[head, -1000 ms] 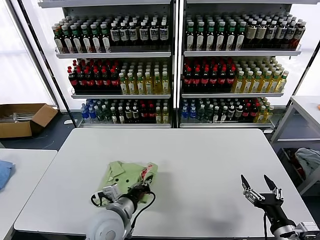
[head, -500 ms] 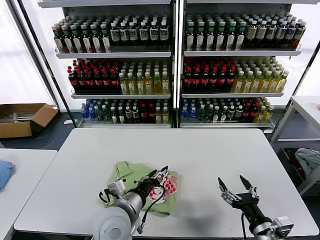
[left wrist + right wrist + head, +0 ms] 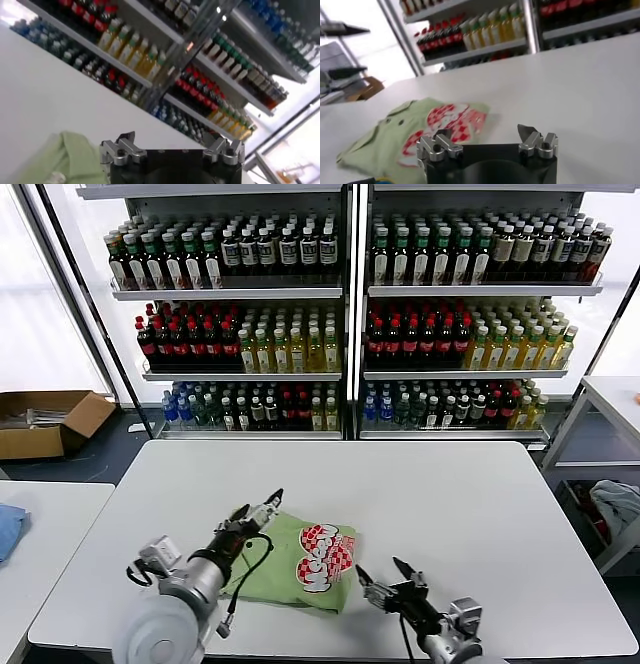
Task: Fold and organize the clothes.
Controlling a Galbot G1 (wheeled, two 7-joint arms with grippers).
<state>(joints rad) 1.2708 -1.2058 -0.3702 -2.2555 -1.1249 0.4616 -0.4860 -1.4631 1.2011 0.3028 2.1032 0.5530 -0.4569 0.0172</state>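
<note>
One light green shirt (image 3: pixel 300 562) lies on my white table (image 3: pixel 450 504), print side up, and I'm taking it as my landmark. Red-and-white checkered chest print (image 3: pixel 322 556) sits on its half nearer the right arm, collar (image 3: pixel 395 114) and buttons showing at the other end in the right wrist view. Cloth is partly spread, a bit rumpled along the edge nearest me.

Left gripper (image 3: pixel 253 515) hangs over the shirt's far-left corner, jaws spread wide, nothing between them. I can see both of its fingertips (image 3: pixel 274 497) apart and clear of the fabric; the left wrist view confirms it, with green cloth (image 3: pixel 60 155) below and to one side of the open fingers (image 3: pixel 120 150).

Right gripper (image 3: pixel 387 577) is low over the bare tabletop just beside the shirt's print end, on the side away from the left arm. Jaws spread here too, empty, pointing toward the shirt, not touching it. From its wrist camera the shirt (image 3: pixel 420 130) lies just ahead of the fingers (image 3: pixel 536 141).

Beyond the shirt, past the table's far edge, shelves of bottles (image 3: pixel 340 314) fill the background. Off to the shirt's far left, a cardboard box (image 3: pixel 45 422) rests on the floor.
</note>
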